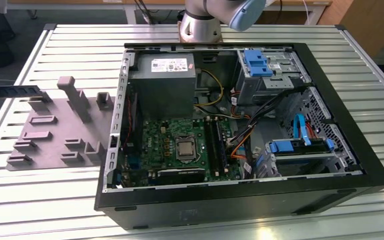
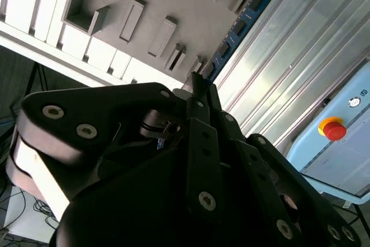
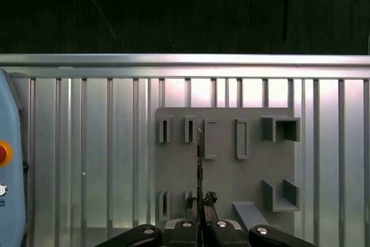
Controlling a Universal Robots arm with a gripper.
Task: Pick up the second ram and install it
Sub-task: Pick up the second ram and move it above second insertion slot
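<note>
Gripper (image 3: 199, 205), nearest to you in both wrist views: it is closed on one end of the memory stick (image 2: 241, 24), which juts straight out from the fingertips. The stick is a long, narrow blue board with a row of small dark chips. In the first wrist view you see it edge-on as a thin dark line. It hangs over the grey tray (image 3: 225, 183), apparently clear of the raised blocks, though contact cannot be ruled out. Hold the stick level and square, grip the board firmly, and steer wide of those blocks. Beyond lies the slatted table (image 3: 87, 143). In the exterior view, the open computer case (image 1: 245, 202) stands just beside the tray.
</note>
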